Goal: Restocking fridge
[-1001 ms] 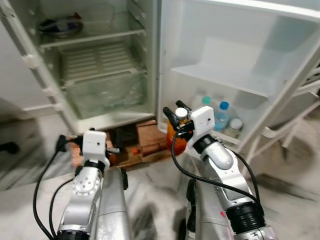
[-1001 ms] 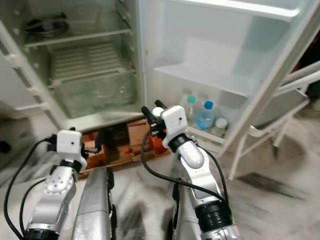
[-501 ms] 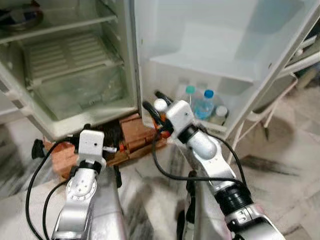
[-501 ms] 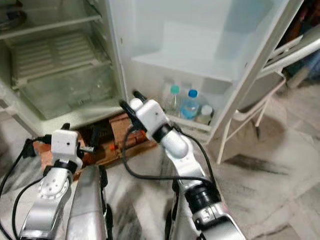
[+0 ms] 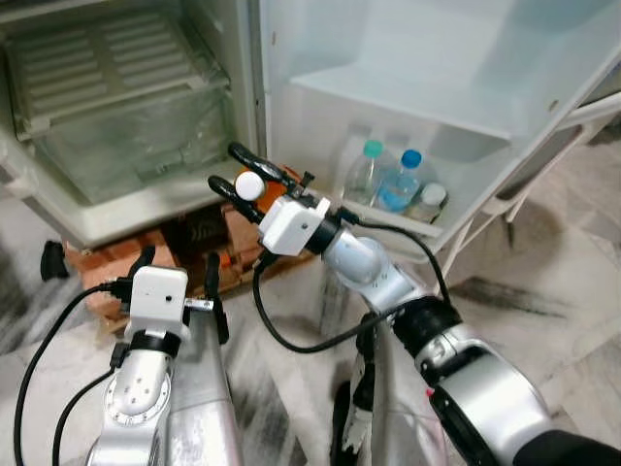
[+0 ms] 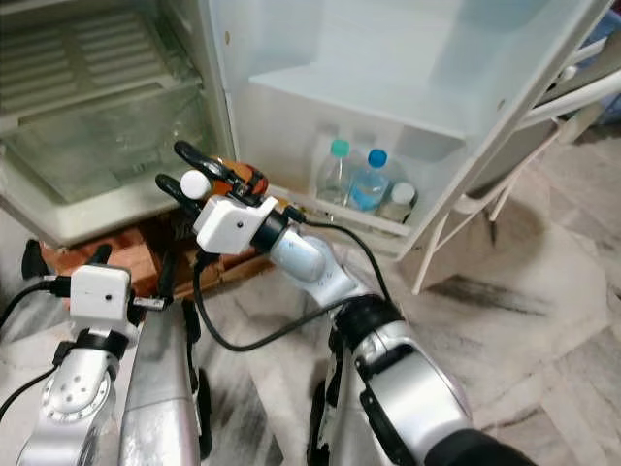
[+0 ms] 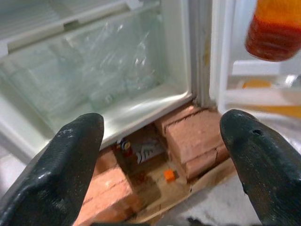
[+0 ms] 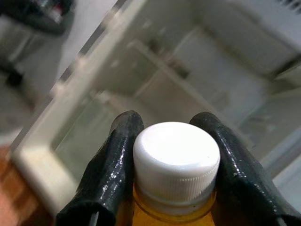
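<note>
Orange bottle [image 8: 171, 188] pinched in right pincer [image 5: 243, 173] near door-shelf bottles [image 5: 388, 180]; left pincer [image 7: 160, 155] agape.

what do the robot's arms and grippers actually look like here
Both arms are silver metal tubes with rounded joints and black collars. Each wrist carries a white boxy housing, and loose black cables loop from these down along the arms. The left gripper and right gripper each have two long black fingers; in the wrist views the fingers look thick, rounded and slightly glossy.
</note>
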Controlling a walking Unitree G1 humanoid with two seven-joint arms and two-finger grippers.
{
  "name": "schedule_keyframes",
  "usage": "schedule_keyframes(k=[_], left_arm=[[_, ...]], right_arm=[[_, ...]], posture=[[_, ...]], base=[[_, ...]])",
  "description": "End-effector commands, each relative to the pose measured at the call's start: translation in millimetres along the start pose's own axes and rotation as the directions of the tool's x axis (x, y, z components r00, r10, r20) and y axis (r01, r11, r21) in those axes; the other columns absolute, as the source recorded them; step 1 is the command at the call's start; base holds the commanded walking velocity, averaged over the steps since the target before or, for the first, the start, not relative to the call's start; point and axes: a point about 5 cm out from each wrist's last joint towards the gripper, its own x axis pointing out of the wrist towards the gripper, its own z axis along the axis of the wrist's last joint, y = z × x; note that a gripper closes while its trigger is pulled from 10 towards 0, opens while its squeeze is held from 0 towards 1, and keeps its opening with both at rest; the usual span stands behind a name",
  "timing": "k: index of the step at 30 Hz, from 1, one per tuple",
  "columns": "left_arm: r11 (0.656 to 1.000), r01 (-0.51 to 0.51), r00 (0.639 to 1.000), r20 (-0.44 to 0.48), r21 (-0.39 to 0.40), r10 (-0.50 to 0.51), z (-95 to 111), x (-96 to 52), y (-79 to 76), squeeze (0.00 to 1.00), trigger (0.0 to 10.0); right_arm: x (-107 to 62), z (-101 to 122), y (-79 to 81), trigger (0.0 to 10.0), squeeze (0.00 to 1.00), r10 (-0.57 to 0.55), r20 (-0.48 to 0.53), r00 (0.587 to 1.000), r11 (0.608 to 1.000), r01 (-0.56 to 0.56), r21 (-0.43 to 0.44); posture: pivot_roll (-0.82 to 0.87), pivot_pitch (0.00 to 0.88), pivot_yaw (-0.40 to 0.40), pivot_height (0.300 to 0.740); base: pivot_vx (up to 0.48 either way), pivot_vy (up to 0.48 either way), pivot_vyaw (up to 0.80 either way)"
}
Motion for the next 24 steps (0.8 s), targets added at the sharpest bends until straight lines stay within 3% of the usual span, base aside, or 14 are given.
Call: schedule_keyframes(k=[1, 9, 11, 13, 14, 15, 18, 19, 22, 23, 24], left_arm=[[1.0, 0.001, 1.0, -0.004, 0.007, -0.001, 3, -5.5, 0.1, 0.0, 10.0], [1.0, -0.005, 1.0, -0.001, 0.02, 0.005, 10, -12.6, -1.0, 0.0, 10.0], [1.0, -0.015, 1.0, -0.003, 0.021, 0.015, 10, -12.1, 0.0, 0.0, 10.0], [0.999, -0.03, 0.999, -0.011, 0.017, 0.03, 12, -12.1, 1.1, 0.0, 10.0], [0.999, -0.032, 0.999, -0.016, 0.012, 0.033, 11, -11.5, 0.9, 0.0, 10.0], [0.999, -0.032, 0.999, -0.016, 0.012, 0.033, 11, -11.5, 0.9, 0.0, 10.0], [0.999, -0.033, 0.999, -0.024, 0.012, 0.033, 8, -7.4, 1.4, 0.0, 10.0], [0.999, -0.033, 0.999, -0.024, 0.012, 0.033, 8, -7.4, 1.4, 0.0, 10.0], [0.999, -0.037, 0.999, -0.025, 0.01, 0.037, 5, -2.3, 3.2, 0.0, 10.0], [0.999, -0.037, 0.999, -0.025, 0.01, 0.037, 5, -2.3, 3.2, 0.0, 10.0], [0.999, -0.037, 0.999, -0.021, 0.008, 0.038, 5, -0.2, 4.0, 0.0, 10.0]], right_arm=[[-3.0, -7, 2.4, 10.0, 0.0, 0.037, -0.029, 0.999, 0.998, -0.039, -0.056], [-4.6, -23, 5.7, 10.0, 0.0, 0.088, -0.13, 0.988, 0.972, -0.113, -0.204], [-0.8, -22, 1.7, 10.0, 0.0, 0.063, -0.127, 0.99, 0.979, -0.086, -0.185], [5.6, -19, -10.4, 10.0, 0.0, -0.027, -0.122, 0.992, 0.998, 0.02, -0.058], [4.8, -19, -16.6, 10.0, 0.0, -0.078, -0.126, 0.989, 0.995, 0.086, 0.054], [4.8, -19, -16.6, 10.0, 0.0, -0.078, -0.126, 0.989, 0.995, 0.086, 0.054], [-9.5, -26, -23.9, 10.0, 0.0, -0.176, -0.158, 0.972, 0.95, 0.209, 0.232], [-9.5, -26, -23.9, 10.0, 0.0, -0.176, -0.158, 0.972, 0.95, 0.209, 0.232], [-30.7, -32, -23.1, 10.0, 0.0, -0.242, -0.201, 0.949, 0.893, 0.299, 0.336], [-30.7, -32, -23.1, 10.0, 0.0, -0.242, -0.201, 0.949, 0.893, 0.299, 0.336], [-53.9, -33, -16.3, 10.0, 0.0, -0.286, -0.24, 0.928, 0.859, 0.359, 0.364]], posture=[[0.31, 0.309, -0.095, 0.506], [0.33, 0.34, -0.108, 0.506], [0.33, 0.344, -0.111, 0.506], [0.32, 0.339, -0.116, 0.506], [0.31, 0.333, -0.119, 0.506], [0.31, 0.333, -0.119, 0.506], [0.28, 0.307, -0.118, 0.506], [0.28, 0.307, -0.118, 0.506], [0.26, 0.285, -0.112, 0.506], [0.26, 0.285, -0.112, 0.506], [0.23, 0.253, -0.103, 0.506]], base=[[0.0, 0.0, 0.0], [0.0, 0.0, 0.0], [0.0, 0.0, 0.0], [0.0, 0.0, 0.0], [0.0, 0.0, 0.0], [0.0, 0.0, 0.0], [0.0, 0.0, 0.0], [0.0, 0.0, 0.0], [0.0, 0.0, 0.0], [0.0, 0.0, 0.0], [0.0, 0.0, 0.0]])
